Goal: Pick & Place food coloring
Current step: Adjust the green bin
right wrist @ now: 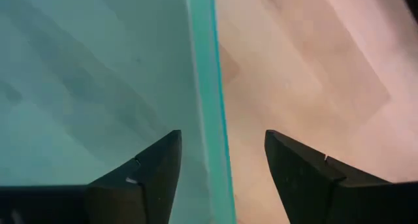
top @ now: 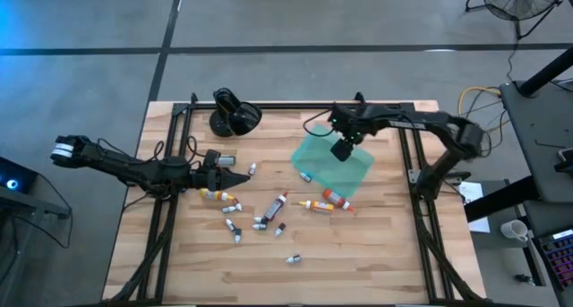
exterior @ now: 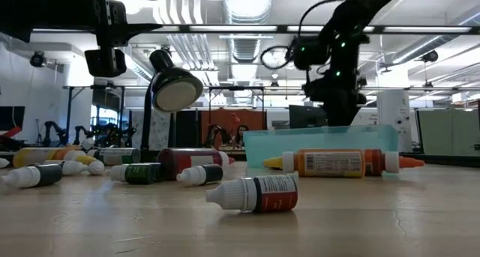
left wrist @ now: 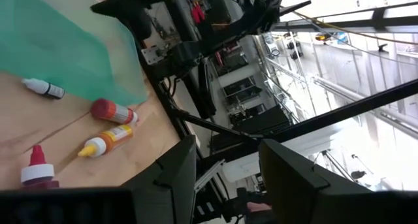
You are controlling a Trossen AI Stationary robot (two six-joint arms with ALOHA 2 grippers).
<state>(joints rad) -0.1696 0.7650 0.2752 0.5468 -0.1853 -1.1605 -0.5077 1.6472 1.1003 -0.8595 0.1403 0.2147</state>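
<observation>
Several tiny food coloring bottles [top: 275, 207] lie on their sides across the middle of the wooden table; they also show in the low view [exterior: 255, 193]. One small bottle [top: 305, 175] lies at the near left edge of the flat teal tray [top: 358, 168]. My left gripper [top: 238, 176] is open and empty. It points toward the table's right, held above the bottles' left end [top: 219, 195]. My right gripper [top: 341, 150] is open and empty. It points down over the tray; its wrist view shows the tray's edge [right wrist: 209, 100] between its fingers.
A glossy black rounded lamp-like object [top: 235, 115] stands at the table's far left; it also shows in the low view [exterior: 176, 88]. Black frame rails [top: 170, 217] run along the table's left and right sides. Bare wood [top: 358, 253] lies toward the near edge.
</observation>
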